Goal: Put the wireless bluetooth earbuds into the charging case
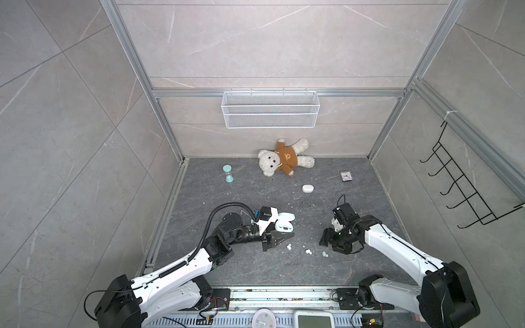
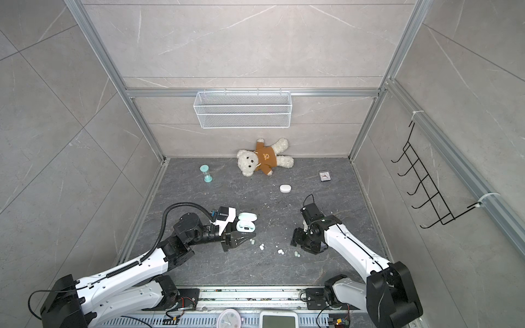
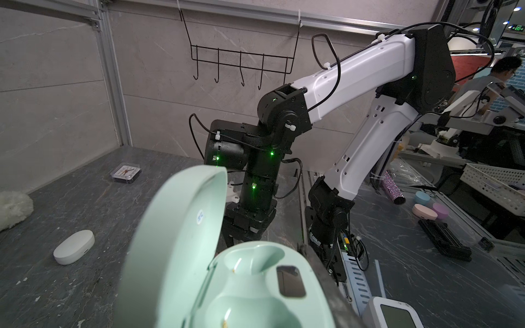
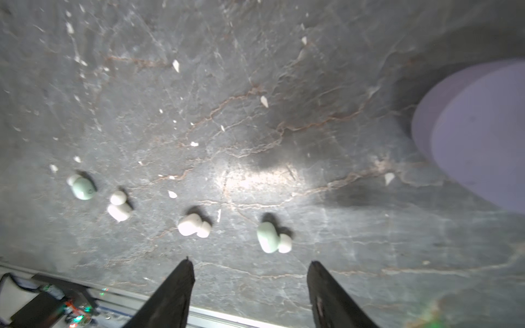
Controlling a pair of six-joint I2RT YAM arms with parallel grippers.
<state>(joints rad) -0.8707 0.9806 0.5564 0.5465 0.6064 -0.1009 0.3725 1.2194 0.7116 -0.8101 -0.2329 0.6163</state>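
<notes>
My left gripper point(image 1: 284, 234) point(image 2: 244, 234) is shut on the mint green charging case point(image 1: 284, 225) point(image 2: 245, 225) point(image 3: 255, 286). The case's lid point(image 3: 176, 235) is open and both of its wells are empty; one dark finger point(image 3: 321, 278) presses its side. Several earbuds lie loose on the dark table: a mint one point(image 4: 268, 237) just ahead of my right gripper point(image 4: 250, 269), two white ones point(image 4: 194, 225) point(image 4: 119, 206), and another mint one point(image 4: 82, 187). In both top views the earbuds point(image 1: 307, 251) point(image 2: 280, 251) lie between the arms. My right gripper point(image 1: 326, 238) point(image 2: 297, 238) is open above the table and holds nothing.
A closed white case point(image 1: 308, 188) point(image 3: 74, 247) lies further back, and a lilac case point(image 4: 477, 136) sits close beside my right gripper. At the back are a teddy bear point(image 1: 284, 157), an hourglass point(image 1: 228, 173) and a small clock point(image 1: 345, 176). White crumbs are scattered on the table.
</notes>
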